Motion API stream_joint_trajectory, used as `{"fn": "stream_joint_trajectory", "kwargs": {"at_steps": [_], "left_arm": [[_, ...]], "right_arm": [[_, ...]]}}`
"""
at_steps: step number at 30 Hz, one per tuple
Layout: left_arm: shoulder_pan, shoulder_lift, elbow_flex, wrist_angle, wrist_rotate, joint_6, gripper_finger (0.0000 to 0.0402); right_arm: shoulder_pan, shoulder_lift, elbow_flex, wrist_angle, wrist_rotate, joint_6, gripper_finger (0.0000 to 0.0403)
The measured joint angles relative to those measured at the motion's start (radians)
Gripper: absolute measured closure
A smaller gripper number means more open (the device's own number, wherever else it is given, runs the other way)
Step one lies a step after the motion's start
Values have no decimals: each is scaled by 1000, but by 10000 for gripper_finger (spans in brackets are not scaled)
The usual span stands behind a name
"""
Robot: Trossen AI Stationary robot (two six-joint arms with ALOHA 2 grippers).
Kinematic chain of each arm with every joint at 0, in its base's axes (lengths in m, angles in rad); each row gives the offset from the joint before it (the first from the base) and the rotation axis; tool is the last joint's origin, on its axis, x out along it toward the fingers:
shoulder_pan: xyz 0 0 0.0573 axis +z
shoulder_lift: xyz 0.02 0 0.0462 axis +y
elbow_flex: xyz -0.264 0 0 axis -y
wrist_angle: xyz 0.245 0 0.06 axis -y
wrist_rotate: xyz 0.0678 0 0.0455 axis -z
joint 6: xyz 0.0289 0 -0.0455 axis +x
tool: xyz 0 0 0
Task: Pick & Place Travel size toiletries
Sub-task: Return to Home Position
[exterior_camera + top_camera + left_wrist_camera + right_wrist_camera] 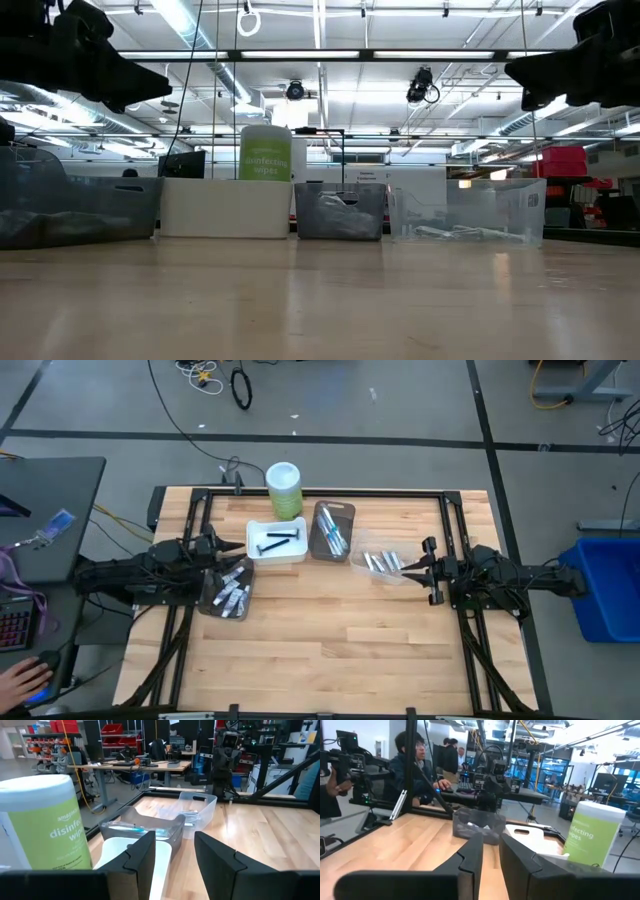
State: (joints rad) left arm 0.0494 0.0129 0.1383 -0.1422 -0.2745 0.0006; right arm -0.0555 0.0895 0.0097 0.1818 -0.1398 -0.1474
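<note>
The toiletries lie in four trays across the table's far half. White mini tubes (pixel 230 595) are in a dark tray. Dark razors (pixel 275 541) are in a white tray (pixel 256 536). Toothbrushes (pixel 331 536) are in a dark grey tray (pixel 172 827). Silvery tubes (pixel 381 563) are in a clear tray (pixel 520 212). My left gripper (pixel 241 547) (pixel 175 855) hangs level and open at the white tray's left end, with nothing between its fingers. My right gripper (pixel 405 568) (pixel 491 855) hangs level at the clear tray's right end, its fingers a narrow gap apart around nothing.
A tall green wipes canister (pixel 284 488) stands at the far edge behind the white tray. Bare wood (pixel 330 655) fills the table's near half. Black frame rails (pixel 195 520) run along the sides and far edge. A person's hand (pixel 22 680) rests at a desk beyond the left edge.
</note>
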Motion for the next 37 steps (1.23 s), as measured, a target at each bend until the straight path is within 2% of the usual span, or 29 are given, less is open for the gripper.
{"fn": "stream_joint_trajectory", "kwargs": {"at_steps": [12,22,37], "left_arm": [[0,0,-2,-22,5,-10,255],[0,3,-111,165,7,-43,255],[0,2,-111,164,6,-41,255]], "right_arm": [[0,0,0,1,0,0,332],[0,0,0,1,-1,53,333],[0,0,0,1,-1,53,332]]}}
